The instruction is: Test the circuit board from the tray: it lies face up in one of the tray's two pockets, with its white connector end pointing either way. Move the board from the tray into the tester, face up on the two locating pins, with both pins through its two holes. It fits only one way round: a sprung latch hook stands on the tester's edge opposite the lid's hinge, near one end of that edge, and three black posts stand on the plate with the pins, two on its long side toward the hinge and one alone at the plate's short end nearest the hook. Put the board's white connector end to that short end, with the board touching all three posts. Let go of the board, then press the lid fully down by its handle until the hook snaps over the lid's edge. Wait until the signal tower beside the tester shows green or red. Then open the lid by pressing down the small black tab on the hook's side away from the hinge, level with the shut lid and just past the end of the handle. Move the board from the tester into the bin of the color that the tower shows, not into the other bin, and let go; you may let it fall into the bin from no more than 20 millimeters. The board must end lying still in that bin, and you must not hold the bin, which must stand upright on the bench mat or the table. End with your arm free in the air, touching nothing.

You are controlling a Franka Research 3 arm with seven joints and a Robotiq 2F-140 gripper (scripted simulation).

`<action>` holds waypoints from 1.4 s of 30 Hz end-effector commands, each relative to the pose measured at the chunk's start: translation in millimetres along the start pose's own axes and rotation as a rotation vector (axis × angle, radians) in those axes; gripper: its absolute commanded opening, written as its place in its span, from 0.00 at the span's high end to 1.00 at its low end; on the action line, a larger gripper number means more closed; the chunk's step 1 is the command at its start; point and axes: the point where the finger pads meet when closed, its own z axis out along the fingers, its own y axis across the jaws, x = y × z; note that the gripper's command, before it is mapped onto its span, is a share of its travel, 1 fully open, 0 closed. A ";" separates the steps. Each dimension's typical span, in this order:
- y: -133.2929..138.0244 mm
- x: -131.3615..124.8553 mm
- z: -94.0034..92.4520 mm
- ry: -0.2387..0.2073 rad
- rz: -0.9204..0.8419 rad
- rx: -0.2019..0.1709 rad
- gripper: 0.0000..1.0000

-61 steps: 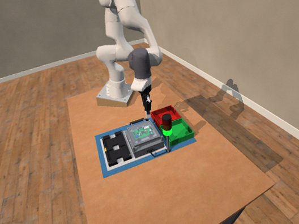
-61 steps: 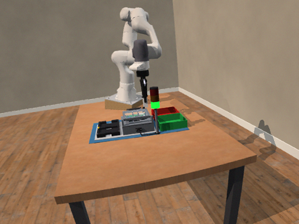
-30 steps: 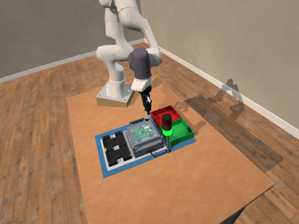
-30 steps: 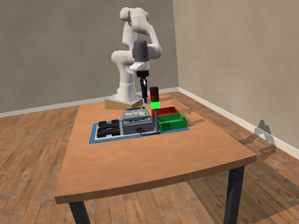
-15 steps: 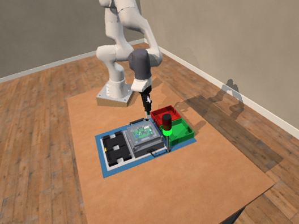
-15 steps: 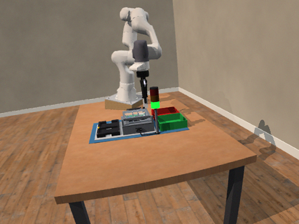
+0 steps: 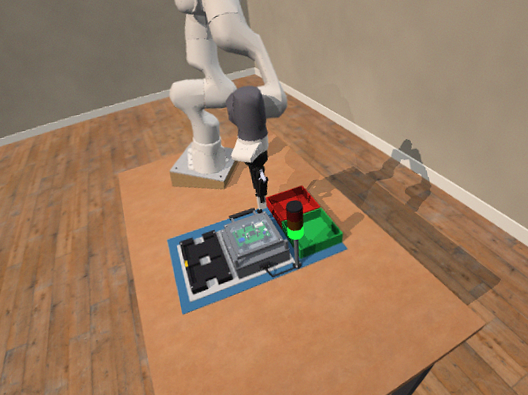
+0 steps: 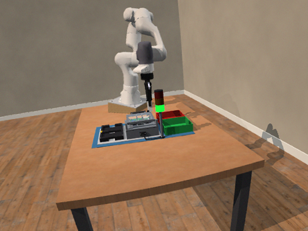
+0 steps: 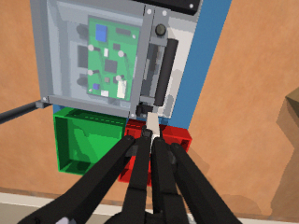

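Observation:
The green circuit board (image 9: 111,63) lies in the tester (image 7: 254,241) under the shut clear lid (image 9: 93,56), its white connector end toward the bins. The black lid handle (image 9: 165,70) runs along the tester's far edge. The small black tab (image 9: 140,110) stands at the end of the handle. My gripper (image 9: 150,119) is shut and empty, pointing straight down with its fingertips just above the tab; it also shows in the top view (image 7: 259,204). The signal tower (image 7: 296,232) shows green (image 8: 160,107).
The green bin (image 7: 319,232) and the red bin (image 7: 292,199) stand side by side right of the tester, the red one just beside my fingers. The black tray (image 7: 205,261) sits left of the tester with both pockets empty. All stand on the blue mat.

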 end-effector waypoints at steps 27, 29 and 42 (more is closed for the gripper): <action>0.4 -1.0 3.8 -0.001 0.003 0.000 1.00; 0.4 -1.0 4.0 -0.001 0.003 0.000 1.00; 0.4 -1.0 4.3 -0.001 0.003 0.000 1.00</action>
